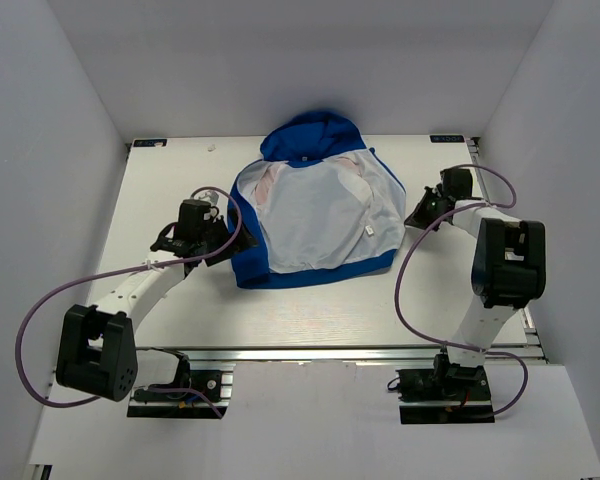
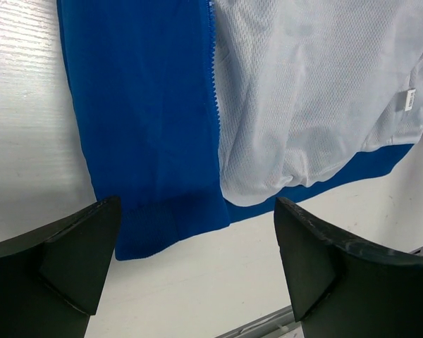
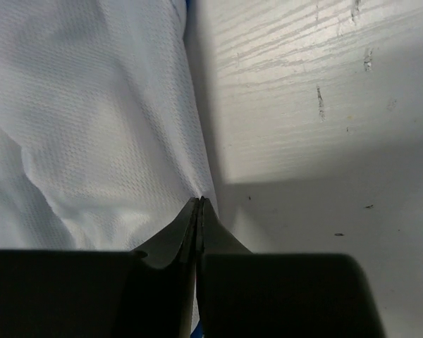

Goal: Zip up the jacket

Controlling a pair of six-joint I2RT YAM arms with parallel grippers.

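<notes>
White wood grain runs across the surface [image 1: 310, 315], and the jacket [image 1: 315, 215] lies spread on the middle of it, between the two arms. Nearest on the left, the left hand [image 1: 223, 240] is wide open, its dark fingers [image 2: 77, 246] far apart, poised at the garment's lower left corner. I cannot see it touching the cloth. In its wrist view the blue front panel [image 2: 148, 127] lies flat with a row of zipper teeth [image 2: 213, 70] along its inner edge, and the white mesh lining [image 2: 317, 91] starts just beside them. A small white label [image 2: 409, 101] sits on the lining near the hem. A little farther in on the right, the right hand [image 1: 420, 215] is closed tight, its fingers pressed together, with the tips right at the jacket's right edge where lining meets bare surface. Whether any cloth is pinched between them I cannot tell. The jacket is opened out with its inside facing up and a blue band along the near hem. Beyond all that, the blue hood [image 1: 315, 135] points toward the far edge.
</notes>
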